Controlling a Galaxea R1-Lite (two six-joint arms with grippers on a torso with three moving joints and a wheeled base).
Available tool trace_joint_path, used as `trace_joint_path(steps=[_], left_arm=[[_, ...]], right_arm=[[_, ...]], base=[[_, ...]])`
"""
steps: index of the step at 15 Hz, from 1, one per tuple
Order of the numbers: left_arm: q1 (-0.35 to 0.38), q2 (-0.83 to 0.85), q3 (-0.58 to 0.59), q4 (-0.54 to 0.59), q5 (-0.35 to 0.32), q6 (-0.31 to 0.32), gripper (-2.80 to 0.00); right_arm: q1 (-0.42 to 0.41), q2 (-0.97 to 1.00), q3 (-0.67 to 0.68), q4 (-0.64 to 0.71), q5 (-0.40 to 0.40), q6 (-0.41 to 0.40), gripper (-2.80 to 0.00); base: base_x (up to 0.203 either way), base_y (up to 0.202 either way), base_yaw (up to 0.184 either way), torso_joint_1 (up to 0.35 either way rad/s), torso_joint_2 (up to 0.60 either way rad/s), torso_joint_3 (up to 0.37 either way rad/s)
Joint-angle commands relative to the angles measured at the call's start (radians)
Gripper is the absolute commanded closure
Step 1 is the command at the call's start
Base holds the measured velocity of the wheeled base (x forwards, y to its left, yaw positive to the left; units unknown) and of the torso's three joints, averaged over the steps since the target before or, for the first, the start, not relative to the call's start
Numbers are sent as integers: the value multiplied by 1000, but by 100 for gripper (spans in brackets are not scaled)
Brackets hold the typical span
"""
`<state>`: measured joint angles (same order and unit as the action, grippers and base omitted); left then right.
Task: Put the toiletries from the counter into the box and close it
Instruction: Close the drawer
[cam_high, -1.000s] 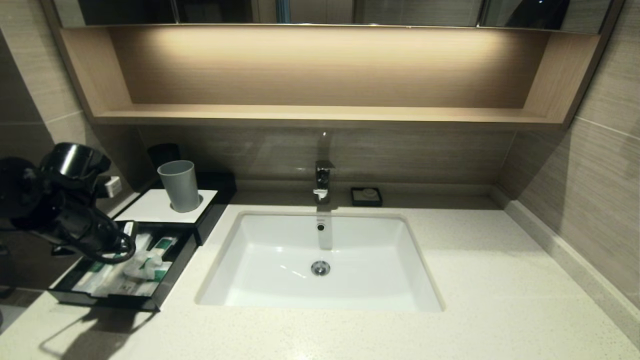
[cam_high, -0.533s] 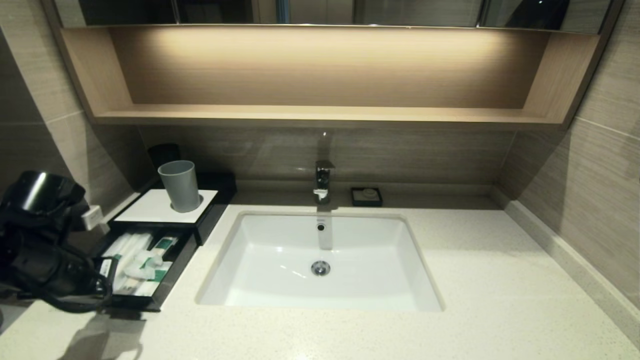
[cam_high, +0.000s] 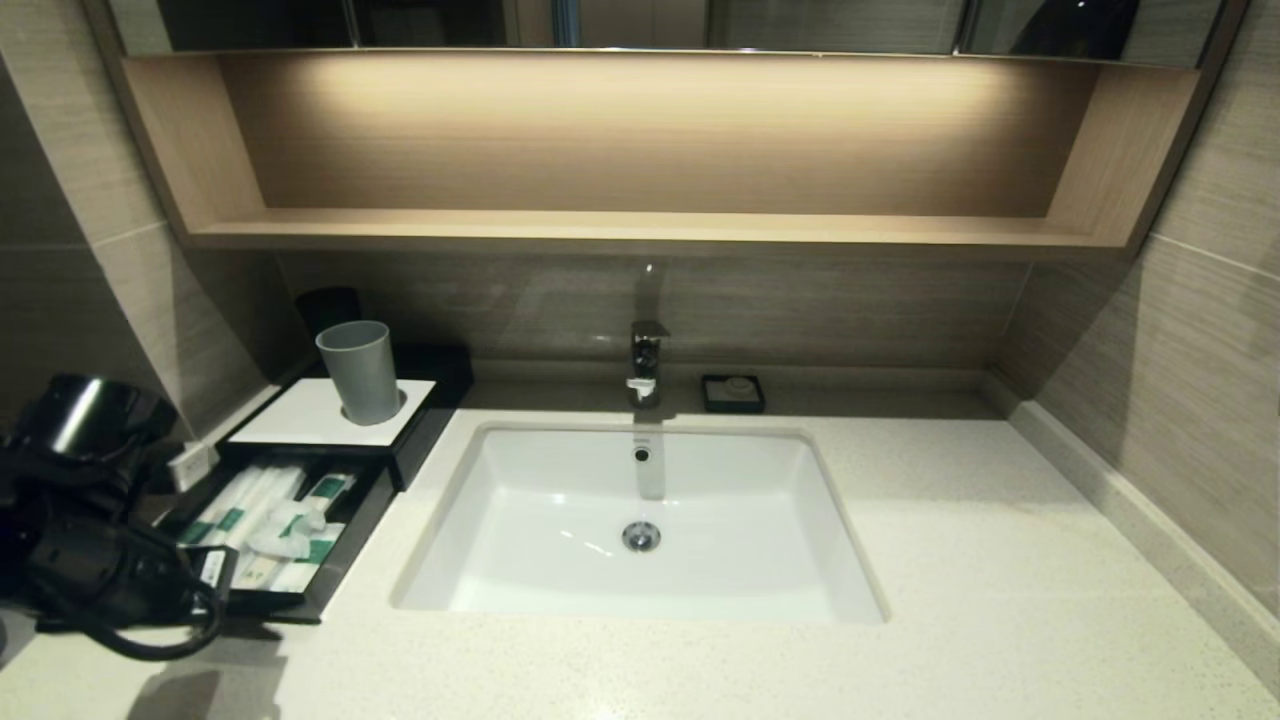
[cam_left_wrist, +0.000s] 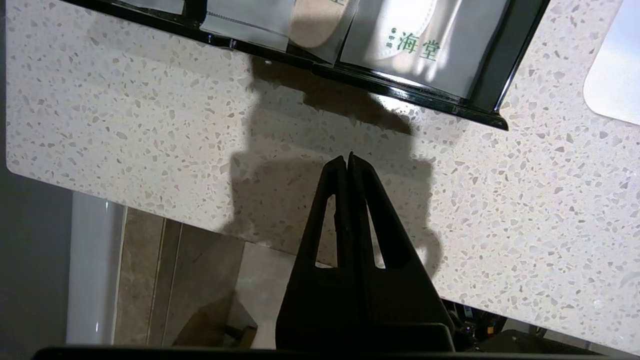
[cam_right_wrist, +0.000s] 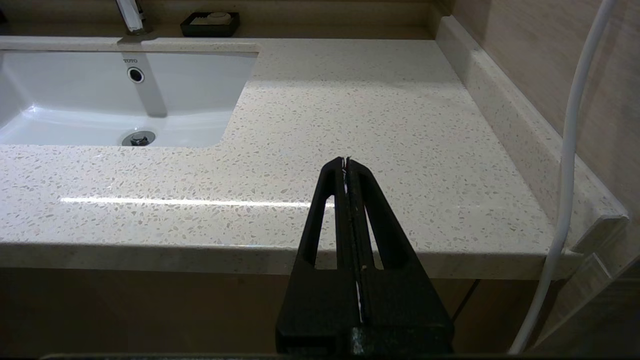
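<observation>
The black box (cam_high: 300, 415) with a white top stands at the counter's (cam_high: 900, 600) left, its drawer (cam_high: 347, 545) pulled out toward me. Inside the drawer lie the toiletries (cam_high: 285, 525): slim clear-wrapped sticks (cam_high: 240, 495) with green ends and small packets. My left arm (cam_high: 90, 560) hangs at the drawer's front-left corner. The left gripper (cam_left_wrist: 347, 159) is shut on nothing, above bare counter (cam_left_wrist: 150, 125) just in front of the drawer's front rim (cam_left_wrist: 400, 92). The right gripper (cam_right_wrist: 346, 161) is shut and empty, parked off the counter's (cam_right_wrist: 375, 110) front edge on the right.
A grey cup (cam_high: 360, 372) stands on the box's white top. The white sink (cam_high: 640, 520) fills the middle, with a faucet (cam_high: 646, 362) and a black soap dish (cam_high: 733, 392) behind it. A wooden shelf (cam_high: 640, 228) runs above. A wall closes the right side.
My left arm has drawn back and down from over the drawer toward the counter's front-left corner, uncovering the toiletries. The drawer has not moved, and the gripper stayed shut.
</observation>
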<state>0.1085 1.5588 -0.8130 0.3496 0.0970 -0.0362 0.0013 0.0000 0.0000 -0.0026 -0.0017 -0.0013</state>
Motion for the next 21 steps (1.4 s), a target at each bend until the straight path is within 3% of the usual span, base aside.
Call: trace_joint_path(steps=[1, 9, 21], left_arm=[[1, 42, 3, -1, 1, -1, 0], [2, 104, 6, -6, 3, -1, 0], [0, 218, -17, -109, 4, -4, 0]], right_arm=[[0, -2, 2, 0, 0, 0, 0], [0, -2, 2, 0, 0, 0, 0], [0, -2, 0, 0, 0, 0, 0]], base=[[0, 0, 0, 0, 0, 0], [0, 0, 0, 0, 0, 0], [0, 0, 0, 0, 0, 0]])
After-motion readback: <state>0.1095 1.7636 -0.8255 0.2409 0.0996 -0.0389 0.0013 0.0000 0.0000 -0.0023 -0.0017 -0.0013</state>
